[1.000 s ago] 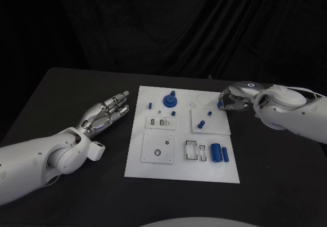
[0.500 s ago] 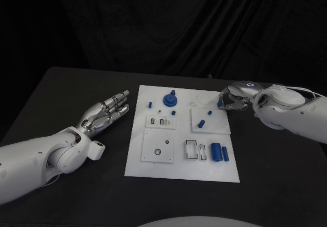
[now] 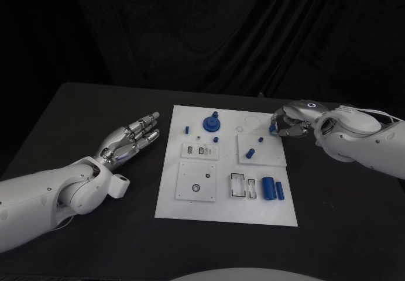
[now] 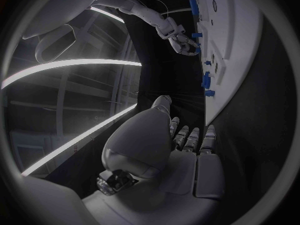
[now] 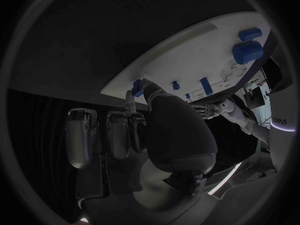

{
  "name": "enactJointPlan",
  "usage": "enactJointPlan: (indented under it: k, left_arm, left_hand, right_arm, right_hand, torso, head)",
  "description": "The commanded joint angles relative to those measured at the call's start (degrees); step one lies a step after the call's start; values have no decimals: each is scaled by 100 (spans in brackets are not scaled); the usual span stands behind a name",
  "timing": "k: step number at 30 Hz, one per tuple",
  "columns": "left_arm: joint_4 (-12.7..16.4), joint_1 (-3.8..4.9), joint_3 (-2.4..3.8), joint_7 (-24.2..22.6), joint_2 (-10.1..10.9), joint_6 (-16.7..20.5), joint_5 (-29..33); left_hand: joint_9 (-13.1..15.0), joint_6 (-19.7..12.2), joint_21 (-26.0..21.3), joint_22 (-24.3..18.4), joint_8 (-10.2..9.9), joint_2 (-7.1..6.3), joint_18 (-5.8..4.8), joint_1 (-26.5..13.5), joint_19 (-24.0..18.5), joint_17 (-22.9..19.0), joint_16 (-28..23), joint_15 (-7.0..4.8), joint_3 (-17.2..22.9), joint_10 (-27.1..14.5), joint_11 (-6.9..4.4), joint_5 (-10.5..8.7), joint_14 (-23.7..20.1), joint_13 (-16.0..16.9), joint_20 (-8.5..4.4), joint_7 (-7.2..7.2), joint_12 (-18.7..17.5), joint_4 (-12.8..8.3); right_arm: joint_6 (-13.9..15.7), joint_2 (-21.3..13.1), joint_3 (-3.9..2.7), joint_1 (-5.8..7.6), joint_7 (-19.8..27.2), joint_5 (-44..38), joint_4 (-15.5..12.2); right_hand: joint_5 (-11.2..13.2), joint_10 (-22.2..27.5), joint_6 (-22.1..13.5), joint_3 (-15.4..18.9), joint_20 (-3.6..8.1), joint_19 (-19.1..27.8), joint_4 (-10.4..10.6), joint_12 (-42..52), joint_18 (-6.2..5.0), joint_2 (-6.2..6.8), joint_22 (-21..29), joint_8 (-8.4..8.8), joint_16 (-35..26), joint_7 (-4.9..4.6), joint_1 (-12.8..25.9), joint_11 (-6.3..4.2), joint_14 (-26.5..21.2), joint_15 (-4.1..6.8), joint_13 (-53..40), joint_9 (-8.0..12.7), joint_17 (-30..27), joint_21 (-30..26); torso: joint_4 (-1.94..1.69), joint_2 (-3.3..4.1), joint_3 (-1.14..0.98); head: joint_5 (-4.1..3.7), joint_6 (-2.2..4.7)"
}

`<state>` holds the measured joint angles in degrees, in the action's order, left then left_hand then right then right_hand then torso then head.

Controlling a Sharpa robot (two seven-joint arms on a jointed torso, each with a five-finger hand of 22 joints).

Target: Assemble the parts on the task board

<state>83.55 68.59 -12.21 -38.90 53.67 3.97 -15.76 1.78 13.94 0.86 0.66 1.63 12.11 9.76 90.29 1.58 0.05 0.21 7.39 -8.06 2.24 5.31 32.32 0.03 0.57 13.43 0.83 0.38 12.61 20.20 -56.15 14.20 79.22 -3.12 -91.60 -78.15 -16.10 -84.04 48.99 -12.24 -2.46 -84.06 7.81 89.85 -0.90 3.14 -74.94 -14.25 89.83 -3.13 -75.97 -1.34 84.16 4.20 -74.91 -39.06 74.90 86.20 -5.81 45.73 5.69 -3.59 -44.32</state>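
The white task board [image 3: 226,205] lies in the middle of the black table. Blue parts on it include a round piece with a peg [image 3: 210,123], a short peg [image 3: 250,154] and a thick cylinder [image 3: 267,188] beside a slim one [image 3: 279,189]. My right hand [image 3: 289,124] is at the board's far right corner, its thumb and a finger pinching a small blue part [image 3: 273,128] at the board's edge; the right wrist view shows this part [image 5: 136,88] at the fingertips. My left hand [image 3: 131,140] is held open above the table, left of the board.
Raised white sub-plates with slots and holes [image 3: 196,181] sit on the board. Small blue pegs [image 3: 215,140] stand near the far middle. Bare black table [image 3: 101,105] surrounds the board on all sides.
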Motion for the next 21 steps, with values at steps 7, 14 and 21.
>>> enactJointPlan:
  k: [7,14,21]
  left_arm:
    - [32,-9,4,-546,16,-36,-11]
    - [36,-9,4,-540,13,-26,-11]
    - [16,-9,4,-539,-11,-38,-11]
  left_hand:
    - [5,-7,37,10,20,27,45,-14,-15,-3,-19,23,25,2,46,24,2,5,38,23,19,-6]
    - [5,-7,37,10,20,27,45,-14,-15,-3,-19,23,25,2,46,24,2,5,38,23,19,-6]
    - [5,-6,38,10,20,25,45,-18,-14,-3,-18,24,27,3,49,24,3,5,40,22,19,-7]
  right_arm:
    - [351,-66,-11,276,-171,-158,-699]
    - [187,69,-11,386,-281,-273,-1195]
    - [-113,405,-10,335,-444,-322,-1421]
  right_hand:
    - [-11,-596,115,21,51,-373,0,15,-6,-74,-1380,-87,17,34,40,-41,584,48,-1509,-97,1510,21]
    - [-11,-596,158,19,64,-396,-9,15,3,-86,-1393,-120,17,83,48,-71,584,66,-1509,-144,1510,58]
    - [-9,-596,176,31,79,-407,-2,15,7,-92,-1399,-137,17,103,87,-93,584,86,-1509,-180,1510,75]
  torso:
    - [5,0,-2]
    - [24,-14,6]
    - [22,-25,24]
  head:
    - [-7,28]
    - [11,35]
    - [-10,17]
